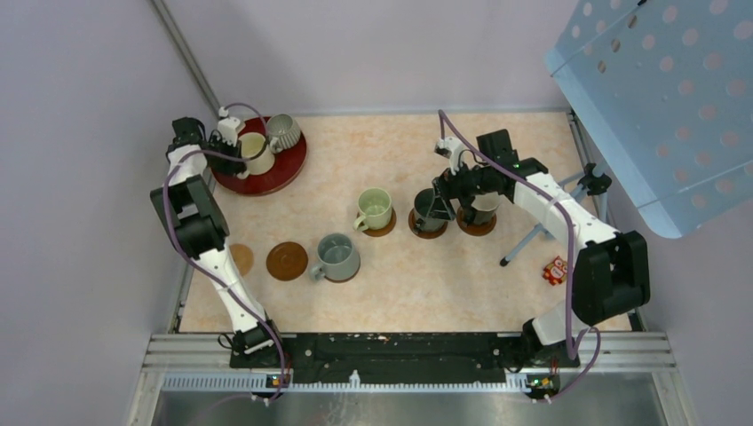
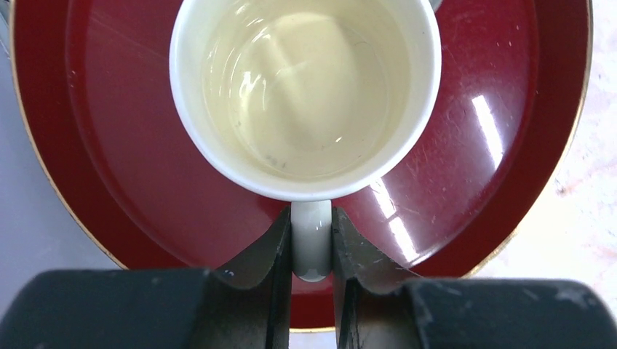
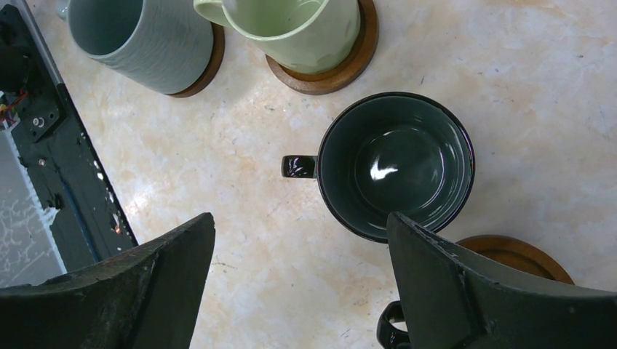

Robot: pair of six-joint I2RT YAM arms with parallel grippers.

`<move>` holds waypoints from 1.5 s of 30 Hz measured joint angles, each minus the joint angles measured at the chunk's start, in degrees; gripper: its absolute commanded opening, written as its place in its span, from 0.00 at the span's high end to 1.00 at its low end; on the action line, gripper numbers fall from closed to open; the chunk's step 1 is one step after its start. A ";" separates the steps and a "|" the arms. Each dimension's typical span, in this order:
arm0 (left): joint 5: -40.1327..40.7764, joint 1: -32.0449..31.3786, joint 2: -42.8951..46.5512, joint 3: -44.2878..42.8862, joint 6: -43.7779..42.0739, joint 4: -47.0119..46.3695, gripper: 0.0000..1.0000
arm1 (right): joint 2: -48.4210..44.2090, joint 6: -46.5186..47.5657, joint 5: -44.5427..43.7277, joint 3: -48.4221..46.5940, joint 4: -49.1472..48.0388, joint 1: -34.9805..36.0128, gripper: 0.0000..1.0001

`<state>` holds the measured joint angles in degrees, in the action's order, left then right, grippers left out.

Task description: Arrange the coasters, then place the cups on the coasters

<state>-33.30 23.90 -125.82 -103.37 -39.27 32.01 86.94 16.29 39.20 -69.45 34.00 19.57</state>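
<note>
the marbled table carries it all, and at its far left the big red tray holds two cups not yet served: the cream cup and the ribbed grey cup just beside it. out on the table four cups sit on coasters: the grey-green cup, the pale green cup and one dark green cup and one pale grey cup side by side. two coasters lie bare at near left, the dark brown coaster and the lighter tan coaster by the table edge.

so i read this as the pickup of cup five. the left gripper is down on the tray, its fingers clamped together on the cream cup's handle, one pad on each side. the right gripper hangs over the dark green cup, fingers wide apart, holding nothing.

the next move, as i see it: open the fingers and grip again, then lift straight up to clear the tray rim, carry the cup over to a bare coaster and set it down centred. a handle-only pinch could let the cup tip, so keep it slow and level.

the cream cup itself stands upright, round-mouthed with a thin rim and a glossy pale yellowish inside. i can't tell whether that sheen is glaze or liquid.
</note>
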 measured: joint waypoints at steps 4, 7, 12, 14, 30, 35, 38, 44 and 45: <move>1.16 0.07 0.85 0.81 -2.12 2.25 0.76 | -0.46 0.02 -0.02 0.00 0.17 0.00 0.13; 2.14 0.04 0.83 0.33 -3.13 3.04 0.67 | -0.70 0.00 0.00 0.00 0.20 0.02 0.13; 4.50 -0.04 -1.51 -2.97 -3.98 7.15 0.62 | -0.70 -0.02 0.07 0.00 0.20 0.00 0.13; 4.79 -0.04 -3.58 -4.87 -3.96 8.57 0.60 | -0.70 -0.04 0.13 0.00 0.20 0.02 0.13; 4.63 -1.31 -10.54 -13.94 -4.28 11.54 0.88 | -0.70 -0.02 0.07 -0.04 0.39 0.00 0.13; 4.31 -1.40 -10.10 -12.94 -3.15 10.29 1.00 | -0.85 -0.02 0.04 -0.04 0.39 0.02 0.13; 3.50 -1.18 -7.74 -8.87 -1.95 7.52 1.00 | -1.27 -0.02 -0.07 -0.04 0.39 0.00 0.13; -0.87 -0.11 -0.94 -1.81 0.48 6.38 1.00 | -1.84 -0.02 -0.09 -0.04 0.42 0.00 0.13; -1.77 0.11 0.35 -0.85 0.79 6.38 1.00 | -1.84 -0.02 -0.09 -0.04 0.42 0.00 0.13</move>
<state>-35.07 24.01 -125.47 -104.22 -38.48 38.39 85.10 16.27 39.11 -69.49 34.41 19.57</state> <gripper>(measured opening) 0.270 0.867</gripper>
